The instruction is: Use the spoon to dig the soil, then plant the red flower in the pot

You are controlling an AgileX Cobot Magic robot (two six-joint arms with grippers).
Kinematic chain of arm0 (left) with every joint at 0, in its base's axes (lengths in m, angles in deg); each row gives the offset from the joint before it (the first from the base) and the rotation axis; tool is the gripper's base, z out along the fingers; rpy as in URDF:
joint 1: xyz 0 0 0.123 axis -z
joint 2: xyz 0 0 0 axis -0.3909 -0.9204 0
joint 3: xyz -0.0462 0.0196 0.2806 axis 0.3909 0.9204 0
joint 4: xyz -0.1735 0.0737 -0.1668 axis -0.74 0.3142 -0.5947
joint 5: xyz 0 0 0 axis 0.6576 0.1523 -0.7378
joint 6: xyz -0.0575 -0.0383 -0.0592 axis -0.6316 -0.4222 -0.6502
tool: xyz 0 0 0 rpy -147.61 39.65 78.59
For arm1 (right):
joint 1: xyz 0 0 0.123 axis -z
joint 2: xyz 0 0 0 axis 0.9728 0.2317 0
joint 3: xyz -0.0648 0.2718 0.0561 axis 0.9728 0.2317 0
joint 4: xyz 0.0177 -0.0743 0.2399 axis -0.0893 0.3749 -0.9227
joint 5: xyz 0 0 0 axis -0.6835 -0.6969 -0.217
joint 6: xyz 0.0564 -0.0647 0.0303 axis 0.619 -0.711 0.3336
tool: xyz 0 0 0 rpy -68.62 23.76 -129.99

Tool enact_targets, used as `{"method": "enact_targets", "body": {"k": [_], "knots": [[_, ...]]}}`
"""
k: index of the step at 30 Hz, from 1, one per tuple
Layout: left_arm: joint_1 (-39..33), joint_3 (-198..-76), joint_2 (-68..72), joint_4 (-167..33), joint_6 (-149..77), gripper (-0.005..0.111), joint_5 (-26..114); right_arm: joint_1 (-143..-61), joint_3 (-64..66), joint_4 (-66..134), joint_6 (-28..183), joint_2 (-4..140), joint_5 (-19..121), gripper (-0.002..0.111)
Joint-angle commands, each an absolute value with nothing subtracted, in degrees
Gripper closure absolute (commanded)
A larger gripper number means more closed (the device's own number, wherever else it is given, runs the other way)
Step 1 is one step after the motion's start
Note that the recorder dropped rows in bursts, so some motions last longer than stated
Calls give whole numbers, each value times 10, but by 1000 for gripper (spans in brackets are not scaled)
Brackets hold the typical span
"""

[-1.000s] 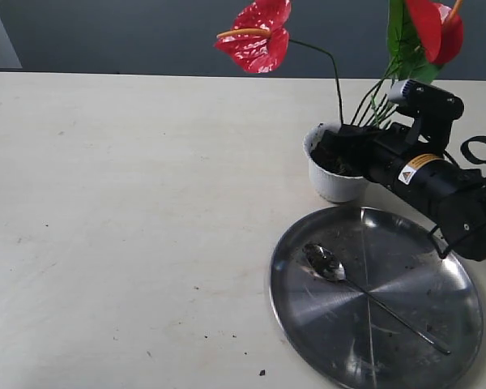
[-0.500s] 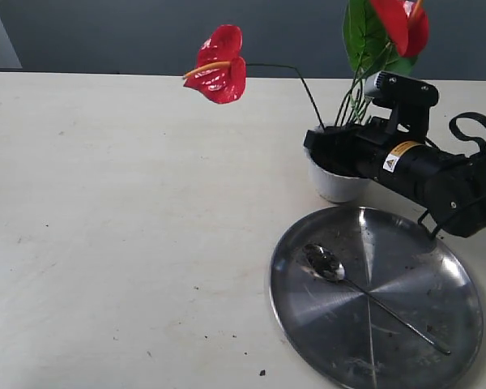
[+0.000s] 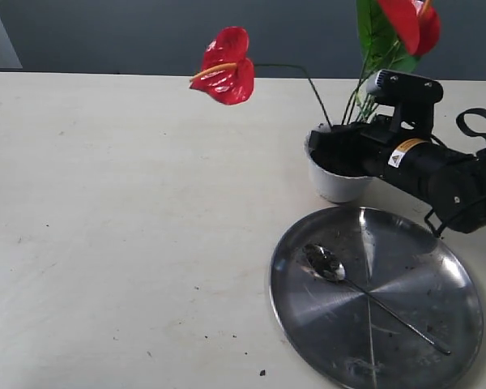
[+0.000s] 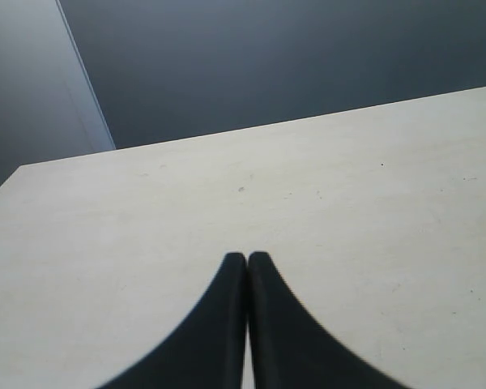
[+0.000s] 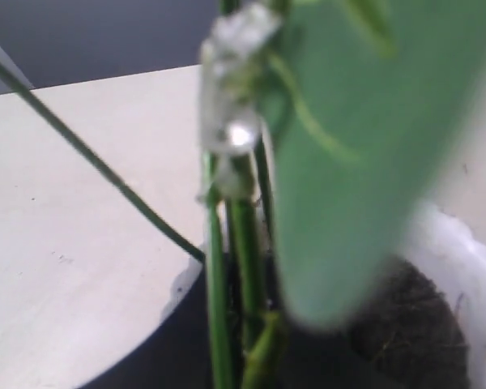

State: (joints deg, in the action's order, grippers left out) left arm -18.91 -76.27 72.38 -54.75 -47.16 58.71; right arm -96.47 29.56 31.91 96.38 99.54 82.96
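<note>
Exterior view: entries for the right half of the pale worktop [image 3: 130,227].

- Pot [image 3: 334,188]: white with a scalloped rim, it is standing upright just beside the far edge of the steel plate [image 3: 441,348].
- Red flower [image 3: 227,66]: its thin green stems are rising from the mouth of the pot. One glossy bloom is leaning out to the left on a long stem. A second bloom and a broad green leaf are reaching past the top of the picture.
- Right hand [image 3: 324,150]: black, it is lying across the top of the pot with its tip at the foot of the stems. The right wrist view is blurred, but the stems are running down between the dark fingers, so the hand appears to be gripping them.
- Soil [image 5: 405,324]: dark and crumbly, it is sitting inside the pot, right beside the stems.
- Spoon [image 3: 334,269]: it is lying in the plate with no hand on it, bowl toward the left and slim handle pointing to the near right rim.
- Left hand [image 4: 247,263]: seen in the left wrist view only, its fingers are pressing together on nothing above the worktop.
</note>
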Motion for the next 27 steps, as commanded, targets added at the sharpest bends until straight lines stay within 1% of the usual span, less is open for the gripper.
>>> {"method": "enact_targets", "body": {"k": [1,5,27], "knots": [[-188,-764,721,-550,-472,105,583,-918,324,277,945,1025,608,109],[-188,-764,721,-550,-472,105,583,-914,324,313,942,1025,592,109],[-188,-764,721,-550,-472,105,583,-928,324,355,943,1025,586,109]]}}
